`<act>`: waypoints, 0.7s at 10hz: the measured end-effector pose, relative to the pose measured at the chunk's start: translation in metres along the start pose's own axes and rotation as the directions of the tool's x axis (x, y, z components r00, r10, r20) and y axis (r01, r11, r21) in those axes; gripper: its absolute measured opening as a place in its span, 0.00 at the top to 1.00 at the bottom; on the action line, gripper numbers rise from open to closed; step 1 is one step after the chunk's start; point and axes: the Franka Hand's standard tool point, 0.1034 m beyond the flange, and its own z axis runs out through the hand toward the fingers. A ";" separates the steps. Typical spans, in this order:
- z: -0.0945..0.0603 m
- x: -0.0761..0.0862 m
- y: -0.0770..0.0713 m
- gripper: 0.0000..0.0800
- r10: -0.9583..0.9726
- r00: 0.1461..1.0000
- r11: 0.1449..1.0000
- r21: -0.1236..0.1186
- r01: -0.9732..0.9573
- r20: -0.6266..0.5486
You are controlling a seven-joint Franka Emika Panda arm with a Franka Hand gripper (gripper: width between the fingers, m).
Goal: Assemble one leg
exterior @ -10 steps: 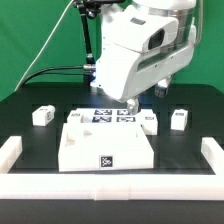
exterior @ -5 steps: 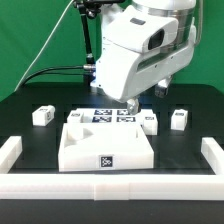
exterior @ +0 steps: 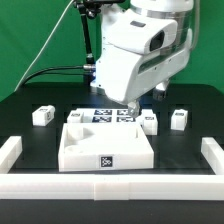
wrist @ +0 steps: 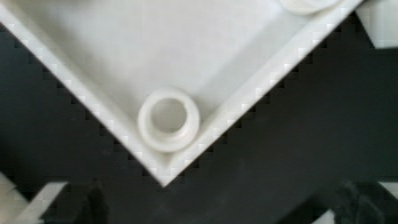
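White arm [exterior: 140, 50], seemingly black cables [exterior: 58, 71]

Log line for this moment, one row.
tool: open, empty | over corner socket of large white square plastic tray | small white plastic leg blocks: loose, none held

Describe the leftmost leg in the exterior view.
Find the big white central tray. Beyond its far corner on the exterior view's left sits the leg, a small white block. It is the outermost small block there, clear of the tray.

The arm's [exterior: 140, 50] body hides most of the pincer [exterior: 130, 104], and the marker board [exterior: 100, 113] lies partly behind the tray [exterior: 105, 140].
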 end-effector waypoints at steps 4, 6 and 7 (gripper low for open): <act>0.028 -0.038 -0.012 0.19 -0.154 0.988 0.988 -0.031 0.153 -0.034; 0.028 -0.037 -0.012 0.19 -0.152 0.988 0.988 -0.032 0.151 -0.034; 0.028 -0.037 -0.012 0.19 -0.152 0.988 0.988 -0.031 0.151 -0.034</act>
